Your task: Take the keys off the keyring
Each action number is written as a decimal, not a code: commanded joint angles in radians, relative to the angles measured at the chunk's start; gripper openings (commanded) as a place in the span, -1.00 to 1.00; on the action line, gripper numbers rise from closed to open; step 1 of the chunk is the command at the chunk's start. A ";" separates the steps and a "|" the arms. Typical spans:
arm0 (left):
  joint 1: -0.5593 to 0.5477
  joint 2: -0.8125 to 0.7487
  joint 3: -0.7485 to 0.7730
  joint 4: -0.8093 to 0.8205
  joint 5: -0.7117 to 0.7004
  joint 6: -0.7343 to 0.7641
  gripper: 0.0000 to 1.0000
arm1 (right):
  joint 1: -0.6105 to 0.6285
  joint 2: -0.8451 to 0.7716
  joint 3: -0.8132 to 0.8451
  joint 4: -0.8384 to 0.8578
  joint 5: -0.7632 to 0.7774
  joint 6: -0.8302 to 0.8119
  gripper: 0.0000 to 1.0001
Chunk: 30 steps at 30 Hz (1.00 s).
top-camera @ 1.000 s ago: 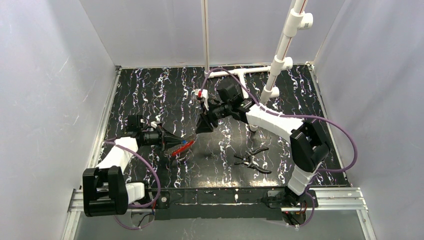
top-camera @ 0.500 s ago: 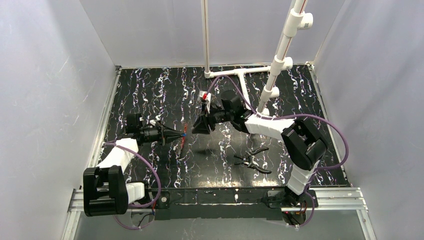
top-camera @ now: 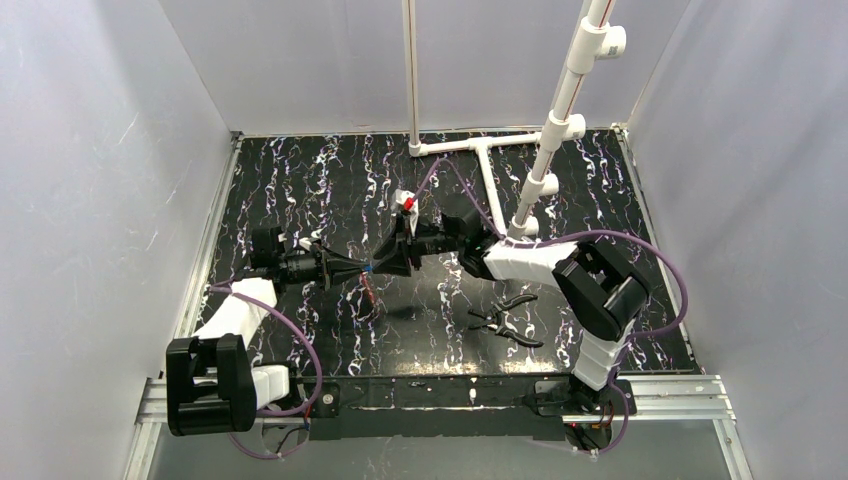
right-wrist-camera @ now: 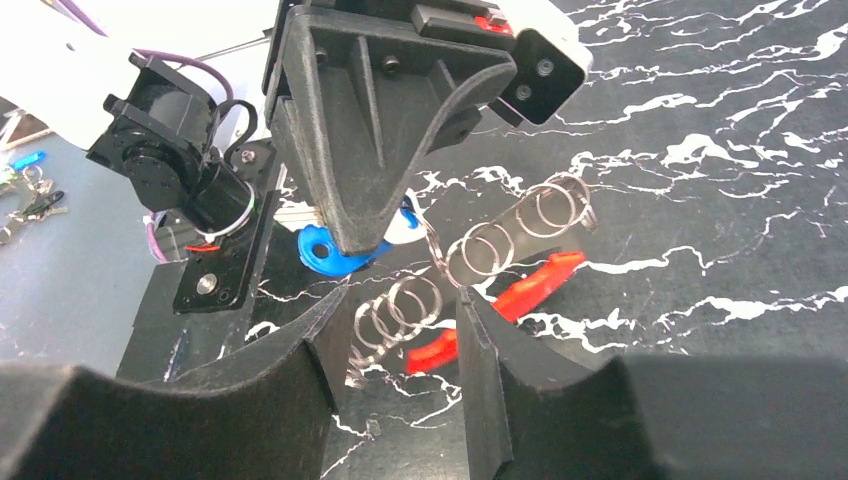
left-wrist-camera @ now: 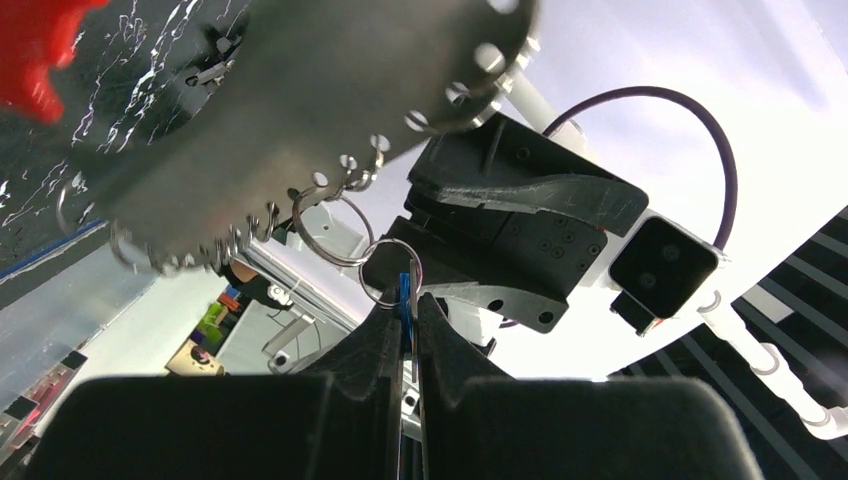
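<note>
My left gripper (left-wrist-camera: 409,305) is clamped on the blue-headed key (right-wrist-camera: 328,250). My right gripper (right-wrist-camera: 395,315) stands half apart around the wire rings (right-wrist-camera: 480,248), not closed on them. The red keyring (right-wrist-camera: 528,285) dangles just beneath, above the table. I judge 1 key is being worked off; next I'd close the right jaws, then pull apart.

The left claw (right-wrist-camera: 362,240) is pinching a blue-headed key (right-wrist-camera: 325,252). Wire rings (right-wrist-camera: 480,250) and a red keyring (right-wrist-camera: 520,285) are showing between the parted fingers of the right claw (right-wrist-camera: 400,312), over the desk (right-wrist-camera: 750,200).
</note>
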<state>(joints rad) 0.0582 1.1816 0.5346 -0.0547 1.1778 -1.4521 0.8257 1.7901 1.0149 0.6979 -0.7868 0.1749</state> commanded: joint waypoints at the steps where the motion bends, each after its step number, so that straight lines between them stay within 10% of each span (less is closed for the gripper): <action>1: 0.004 -0.027 -0.004 0.006 0.049 -0.004 -1.00 | 0.031 0.033 0.027 0.059 0.011 -0.041 0.00; 30: -0.072 0.008 0.074 0.031 0.121 0.066 -1.00 | 0.031 0.057 0.174 -0.221 -0.040 -0.375 -0.12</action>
<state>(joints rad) 0.0174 1.1969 0.5762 -0.0265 1.2465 -1.4094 0.8597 1.8866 1.1343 0.5415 -0.8326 -0.1280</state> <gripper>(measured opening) 0.034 0.444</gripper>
